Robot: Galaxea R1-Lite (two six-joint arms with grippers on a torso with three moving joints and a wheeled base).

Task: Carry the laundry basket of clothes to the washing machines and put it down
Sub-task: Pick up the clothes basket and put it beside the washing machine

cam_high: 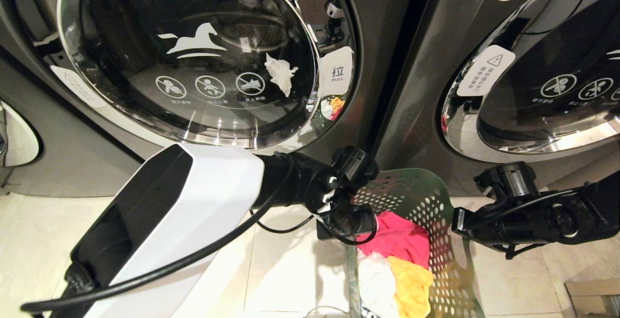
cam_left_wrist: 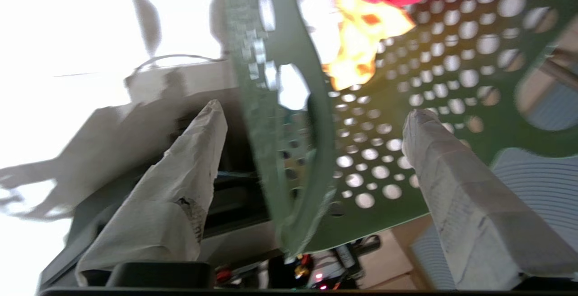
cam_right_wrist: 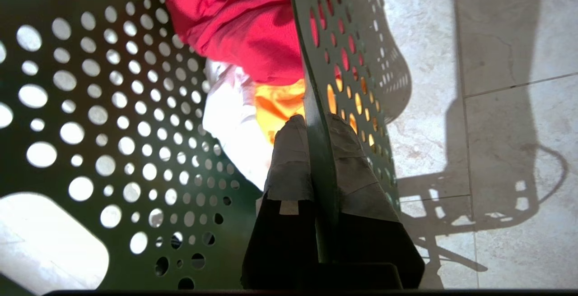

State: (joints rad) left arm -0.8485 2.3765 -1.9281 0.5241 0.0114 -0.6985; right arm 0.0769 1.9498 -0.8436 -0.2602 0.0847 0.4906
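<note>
The dark green perforated laundry basket [cam_high: 432, 206] stands low in the head view, on the pale tiles just in front of the gap between two dark grey washing machines [cam_high: 387, 66]. The clothes lie inside: pink-red [cam_high: 397, 240], white [cam_high: 375, 284] and yellow-orange [cam_high: 411, 284]. At the basket's left rim my left gripper [cam_left_wrist: 316, 108] is open, its taped fingers [cam_left_wrist: 198, 151] spread wide on either side of the basket wall [cam_left_wrist: 293, 160] without touching it. At the right rim my right gripper [cam_right_wrist: 315, 120] is shut on the basket wall [cam_right_wrist: 316, 61], one finger inside and one outside.
A white tissue scrap [cam_high: 281, 73] clings to the left machine's round glass door [cam_high: 193, 56]. The second machine's door [cam_high: 547, 95] is at the right. A cardboard box corner [cam_high: 593, 298] sits on the tile floor [cam_high: 290, 269] at the lower right.
</note>
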